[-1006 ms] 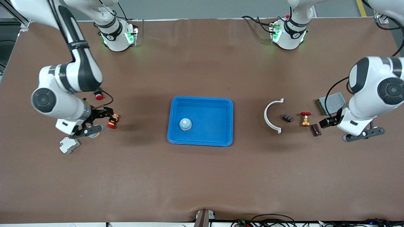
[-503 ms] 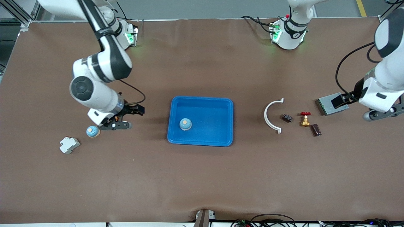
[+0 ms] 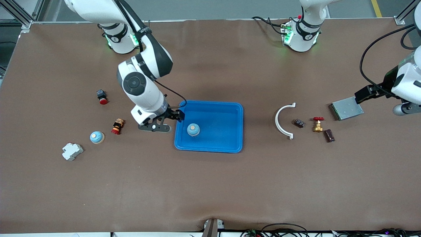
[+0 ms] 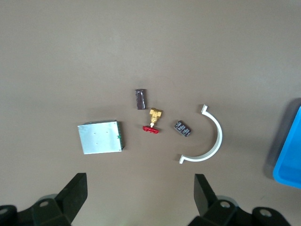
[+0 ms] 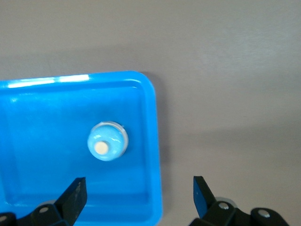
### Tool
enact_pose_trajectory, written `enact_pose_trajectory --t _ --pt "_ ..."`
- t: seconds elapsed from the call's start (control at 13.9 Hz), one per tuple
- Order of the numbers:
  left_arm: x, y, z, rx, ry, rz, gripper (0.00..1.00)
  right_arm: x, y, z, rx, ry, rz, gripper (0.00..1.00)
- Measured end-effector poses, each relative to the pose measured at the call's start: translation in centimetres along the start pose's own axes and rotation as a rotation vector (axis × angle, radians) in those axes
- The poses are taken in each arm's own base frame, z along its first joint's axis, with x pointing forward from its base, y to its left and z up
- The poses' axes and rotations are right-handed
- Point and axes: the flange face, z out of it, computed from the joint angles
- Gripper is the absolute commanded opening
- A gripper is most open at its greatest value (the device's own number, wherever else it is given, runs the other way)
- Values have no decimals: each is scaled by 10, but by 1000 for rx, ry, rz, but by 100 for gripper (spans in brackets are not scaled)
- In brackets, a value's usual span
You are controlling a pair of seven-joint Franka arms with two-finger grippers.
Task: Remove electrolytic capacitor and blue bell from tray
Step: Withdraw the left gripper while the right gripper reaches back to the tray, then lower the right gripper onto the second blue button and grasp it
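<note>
A blue bell (image 3: 193, 129) stands in the blue tray (image 3: 230, 146); it also shows in the right wrist view (image 5: 107, 141). A second blue bell (image 3: 97, 137) stands on the table toward the right arm's end. A small black capacitor (image 3: 299, 123) lies beside a white curved clip (image 3: 282, 122); the left wrist view shows it too (image 4: 182, 128). My right gripper (image 3: 154, 127) is open and empty over the tray's rim (image 5: 157, 141). My left gripper (image 3: 406, 108) is open and empty, raised over the table's left-arm end beside a metal box (image 3: 347, 108).
A brass valve with a red handle (image 3: 317, 124) and a dark brown block (image 3: 329, 135) lie by the capacitor. A red-capped button (image 3: 102, 96), a small red and brown part (image 3: 117, 126) and a white block (image 3: 72, 151) lie toward the right arm's end.
My right gripper has moved, empty, from over the table bell to the tray's rim. My left gripper has risen away from the dark brown block toward the table's end.
</note>
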Motion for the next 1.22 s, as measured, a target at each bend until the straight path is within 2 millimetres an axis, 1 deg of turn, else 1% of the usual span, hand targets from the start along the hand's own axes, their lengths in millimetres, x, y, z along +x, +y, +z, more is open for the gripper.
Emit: enact_pose_trajectory --t 0.22,0.43,0.57,0.79,1.01,1.22 --pt "-14 -17 -17 -10 -5 38 100 4 -25 14 8 1 27 100" --pt "-29 -28 -38 -24 16 92 100 8 -37 31 14 5 28 100" --pt "-37 -25 -46 -28 16 104 100 11 -42 48 19 9 25 100" --pt "-41 -17 -47 -35 9 120 100 7 -51 71 12 6 8 100" --pt "-43 -8 -47 -40 7 135 100 8 -52 83 6 9 2 100" --pt "-43 -11 -47 -44 6 130 100 10 -48 96 -16 19 -15 100"
